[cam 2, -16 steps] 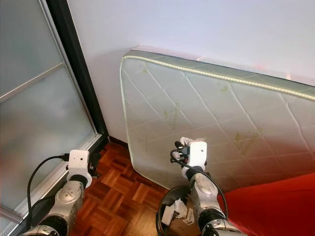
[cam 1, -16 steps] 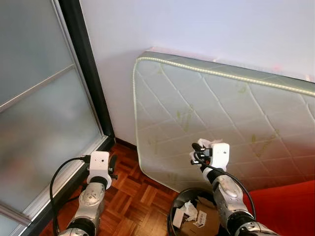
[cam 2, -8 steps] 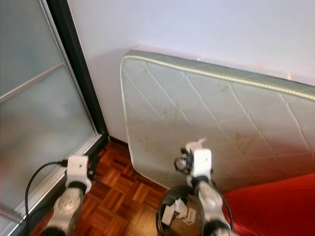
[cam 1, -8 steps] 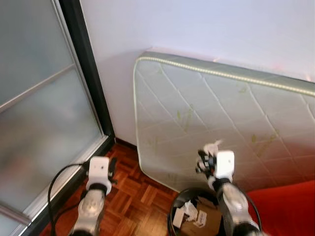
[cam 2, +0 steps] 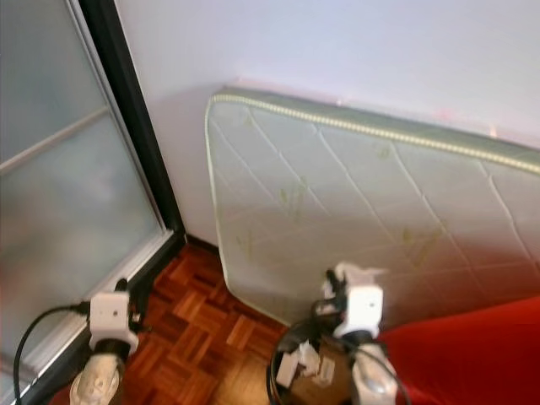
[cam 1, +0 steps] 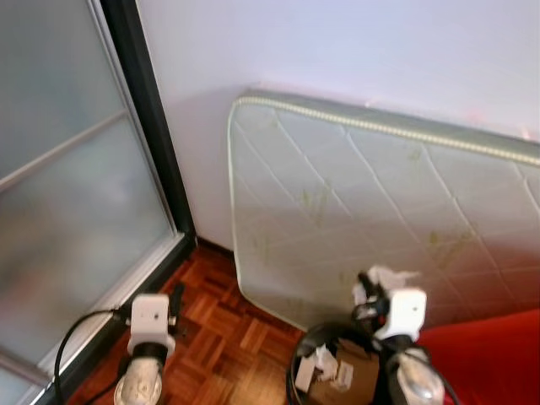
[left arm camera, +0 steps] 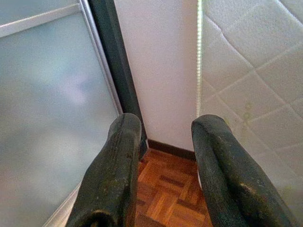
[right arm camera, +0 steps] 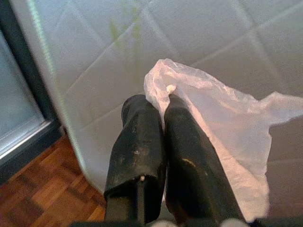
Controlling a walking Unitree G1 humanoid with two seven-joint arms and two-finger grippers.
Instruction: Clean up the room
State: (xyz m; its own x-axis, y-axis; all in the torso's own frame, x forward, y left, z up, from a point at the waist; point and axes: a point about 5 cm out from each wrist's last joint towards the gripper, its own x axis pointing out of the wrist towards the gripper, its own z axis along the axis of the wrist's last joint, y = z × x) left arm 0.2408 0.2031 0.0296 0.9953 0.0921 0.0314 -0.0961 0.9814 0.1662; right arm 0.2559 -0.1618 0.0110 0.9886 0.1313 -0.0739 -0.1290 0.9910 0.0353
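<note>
My right gripper (right arm camera: pixel 163 101) is shut on a thin, crumpled white plastic bag (right arm camera: pixel 215 127), pinched at the bag's upper edge. In the eye views that gripper (cam 1: pixel 365 283) is raised in front of the mattress, just above a black waste bin (cam 1: pixel 297 363). The bin stands on the floor and holds paper scraps and cardboard. The plastic bag (cam 1: pixel 391 275) sticks up above the wrist. My left gripper (left arm camera: pixel 165 125) is open with nothing between its fingers. It hangs low at the left (cam 1: pixel 175 297), over the parquet by the sliding door.
A quilted white mattress (cam 1: pixel 354 202) leans against the pale wall. A frosted sliding glass door (cam 1: pixel 67 194) with a dark frame runs along the left. Something red (cam 1: pixel 498 354) lies at the lower right. Wood parquet floor (cam 1: pixel 228 337) shows between door and bin.
Both arms have dropped lower in the eye views. The right gripper moved down and to the right with the plastic bag still in it. The room has not shifted.
</note>
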